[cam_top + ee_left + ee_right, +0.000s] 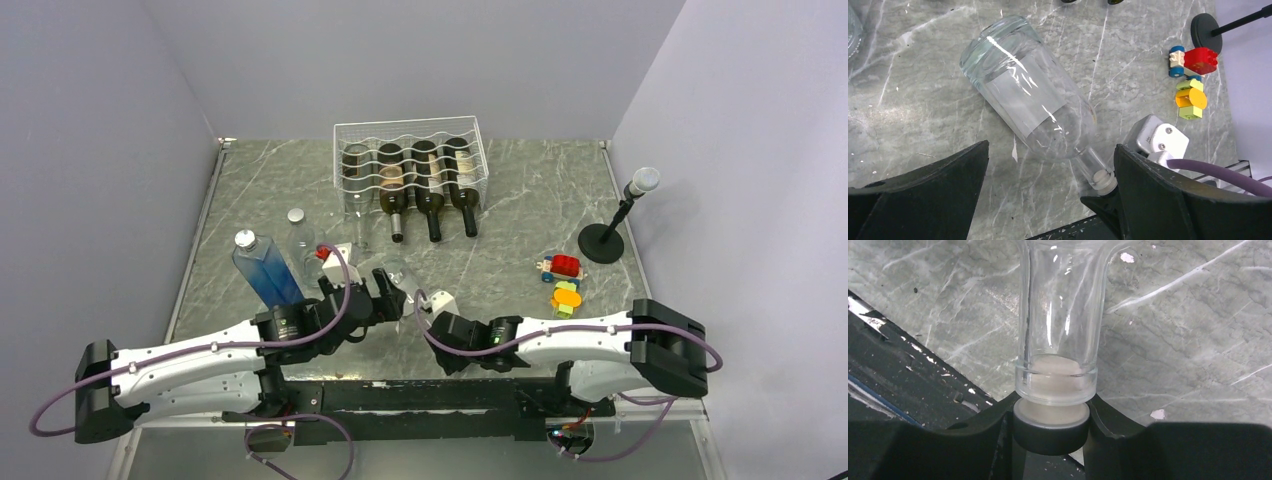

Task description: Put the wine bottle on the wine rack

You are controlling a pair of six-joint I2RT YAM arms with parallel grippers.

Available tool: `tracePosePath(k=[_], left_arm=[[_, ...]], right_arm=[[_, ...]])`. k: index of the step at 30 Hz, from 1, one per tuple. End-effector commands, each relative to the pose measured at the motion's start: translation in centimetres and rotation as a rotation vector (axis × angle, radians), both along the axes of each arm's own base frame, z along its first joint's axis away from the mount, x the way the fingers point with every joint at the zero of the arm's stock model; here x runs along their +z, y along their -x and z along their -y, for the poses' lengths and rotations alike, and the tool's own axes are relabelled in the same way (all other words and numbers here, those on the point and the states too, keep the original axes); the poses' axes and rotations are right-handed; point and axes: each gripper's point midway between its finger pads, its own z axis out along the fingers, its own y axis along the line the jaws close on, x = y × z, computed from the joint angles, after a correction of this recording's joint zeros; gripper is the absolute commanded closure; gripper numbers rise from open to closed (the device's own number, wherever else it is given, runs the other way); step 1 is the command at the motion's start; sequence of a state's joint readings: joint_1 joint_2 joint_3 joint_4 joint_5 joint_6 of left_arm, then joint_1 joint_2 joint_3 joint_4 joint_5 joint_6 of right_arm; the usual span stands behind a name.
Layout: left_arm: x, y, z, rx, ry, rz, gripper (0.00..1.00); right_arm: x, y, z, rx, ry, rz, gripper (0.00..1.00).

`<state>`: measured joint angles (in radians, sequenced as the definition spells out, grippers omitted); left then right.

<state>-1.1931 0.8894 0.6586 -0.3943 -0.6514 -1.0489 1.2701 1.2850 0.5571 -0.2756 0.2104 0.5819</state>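
A clear glass wine bottle (1023,95) lies on its side on the marble table, its neck pointing at the near edge; it also shows faintly in the top view (398,274). My right gripper (1050,427) is shut on the stopper end of the neck (1060,315), low over the table. My left gripper (1051,146) is open, its fingers (948,180) wide apart either side of the bottle's shoulder, not touching it. The white wire wine rack (340,135) stands at the back centre with three dark bottles (428,190) and a clear one in its cradles.
A blue square bottle (262,270) and a clear plastic bottle (298,235) stand left of my left gripper (388,295). Coloured toy blocks (562,280) lie to the right. A microphone on a round black base (601,243) stands at the far right.
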Motion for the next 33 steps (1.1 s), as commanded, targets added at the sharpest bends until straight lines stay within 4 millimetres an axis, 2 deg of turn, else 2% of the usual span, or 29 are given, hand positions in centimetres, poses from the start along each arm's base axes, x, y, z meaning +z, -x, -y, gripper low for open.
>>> tracePosePath(k=[1,8,11,16,21,26,33], left_arm=[[1.9,-0.3,-0.4,0.022,0.032,0.025,0.01],[2.1,-0.3,-0.6,0.025,0.026,0.031,0.01],[2.3,-0.4,-0.8,0.027,0.023,0.034,0.01],[2.7,-0.4,-1.0,0.033,0.029,0.040,0.01],[2.8,-0.3,-1.4,0.041,0.026,0.040,0.01],[3.0,-0.2,-1.8,0.046,0.031,0.039,0.01],[3.1,-0.2,-1.9,0.048,0.032,0.043,0.01]], right_arm=[[2.3,-2.1,-2.5,-0.073,-0.084,0.089,0.58],[2.0,-2.2,-3.2,-0.048,-0.090,0.098,0.29],[1.7,-2.1,-3.8,-0.042,-0.111,0.092,0.23],[1.4,-3.6,-5.0,-0.078,-0.094,0.140,0.24],[0.7,-4.7,-6.0,-0.085,-0.084,0.173,0.32],[-0.3,-5.0,-6.0,-0.082,-0.060,0.166,0.39],[-0.9,-5.5,-5.8,-0.100,-0.014,0.163,0.39]])
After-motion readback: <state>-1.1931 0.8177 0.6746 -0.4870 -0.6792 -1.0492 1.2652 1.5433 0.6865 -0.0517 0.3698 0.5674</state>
